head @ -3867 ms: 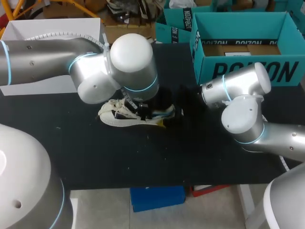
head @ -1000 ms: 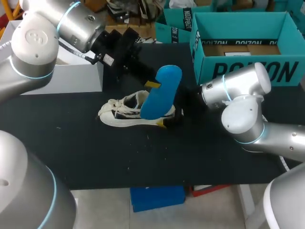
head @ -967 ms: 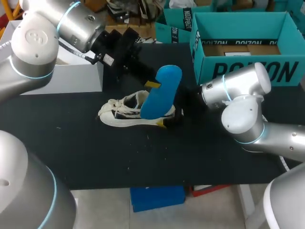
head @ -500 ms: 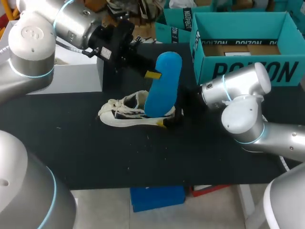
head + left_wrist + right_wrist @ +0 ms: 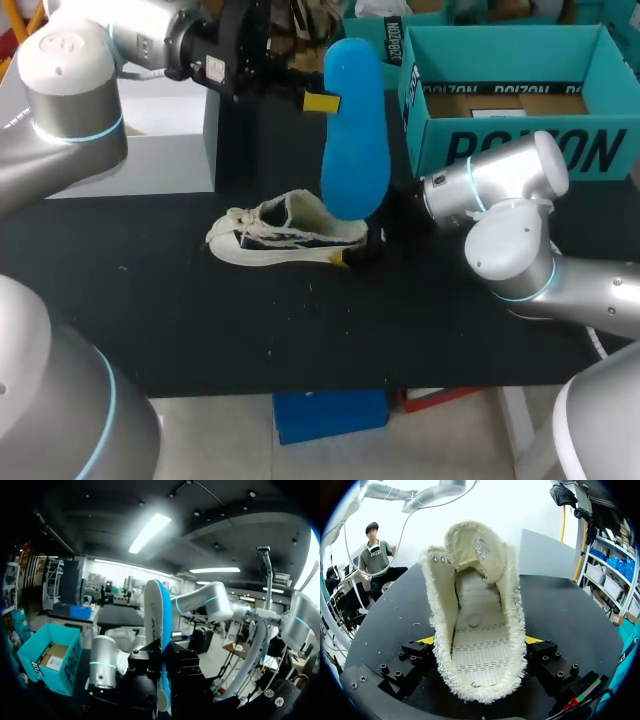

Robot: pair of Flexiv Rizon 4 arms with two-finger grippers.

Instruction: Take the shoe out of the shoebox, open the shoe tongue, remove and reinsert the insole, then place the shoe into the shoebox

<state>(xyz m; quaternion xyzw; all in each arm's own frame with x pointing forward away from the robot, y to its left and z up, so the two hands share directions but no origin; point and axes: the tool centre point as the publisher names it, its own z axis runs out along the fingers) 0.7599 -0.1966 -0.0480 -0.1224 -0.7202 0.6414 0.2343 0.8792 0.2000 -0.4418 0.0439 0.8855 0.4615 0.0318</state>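
Shoe: where is it, and what holds it? (Student)

On the black table, well apart from the teal shoebox. The right pincer pinches the heel, one yellow tip against each side. The tongue stands lifted clear of the opening, and the footbed is bare. (Tutor)

And the insole? (Student)

Out of the shoe, upright and high above the heel. The left pincer is pressed onto its two faces in the upper part, so most of the blue length hangs free below the grip. (Tutor)

What could go wrong from here? (Student)

Three faults seem likely.
(a) Buckling: the free lower end is soft, and if it meets the collar or the heel wall instead of the opening, it probably folds rather than slides in.
(b) Slip or swing: the grip is small and sits far from the end that leads. A quick descent could make the insole pivot between the fingers and arrive skewed.
(c) Shoe shift: only the heel is clamped, so a downward or forward push from the insole could twist the shoe in the right pincer or tip its toe. (Tutor)

Any collision risk? (Student)

Possibly. From above, the insole's lower end looks near the right pincer, so a careless descent might strike it. (Tutor)
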